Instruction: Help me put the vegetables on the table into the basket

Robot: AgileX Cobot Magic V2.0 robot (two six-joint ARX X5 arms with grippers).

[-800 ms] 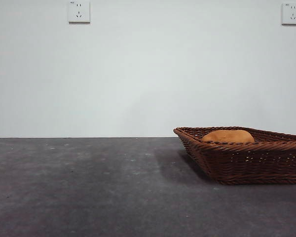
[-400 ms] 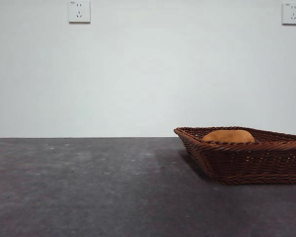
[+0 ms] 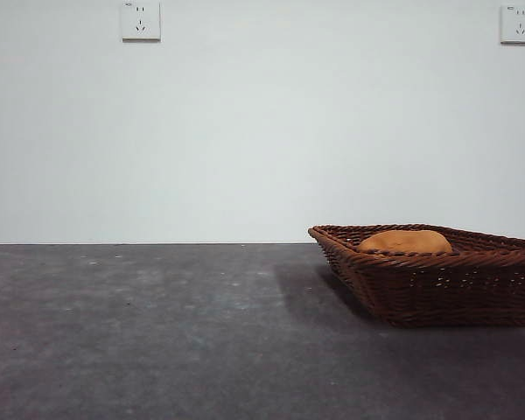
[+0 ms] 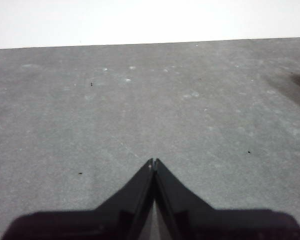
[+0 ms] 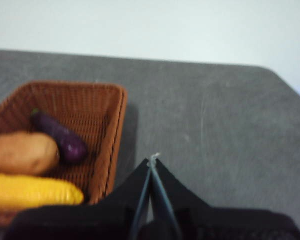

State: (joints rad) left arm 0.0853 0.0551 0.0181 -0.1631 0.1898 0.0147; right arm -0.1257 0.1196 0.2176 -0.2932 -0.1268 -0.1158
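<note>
The brown wicker basket (image 3: pixel 437 280) stands on the dark grey table (image 3: pixel 157 332) at the right in the front view. The tan potato (image 3: pixel 405 241) shows above its rim. In the right wrist view the basket (image 5: pixel 97 107) holds the potato (image 5: pixel 22 152), the purple eggplant (image 5: pixel 60 136) and the yellow vegetable (image 5: pixel 32 192). My right gripper (image 5: pixel 152 161) is shut and empty, held above the table just beside the basket. My left gripper (image 4: pixel 153 162) is shut and empty over bare table (image 4: pixel 140 100). Neither arm shows in the front view.
A white wall with two sockets (image 3: pixel 140 20) (image 3: pixel 518 24) stands behind the table. The table's far edge and rounded corner (image 5: pixel 270 70) show in the right wrist view. The basket's shadow (image 4: pixel 295 87) shows at the left wrist view's edge.
</note>
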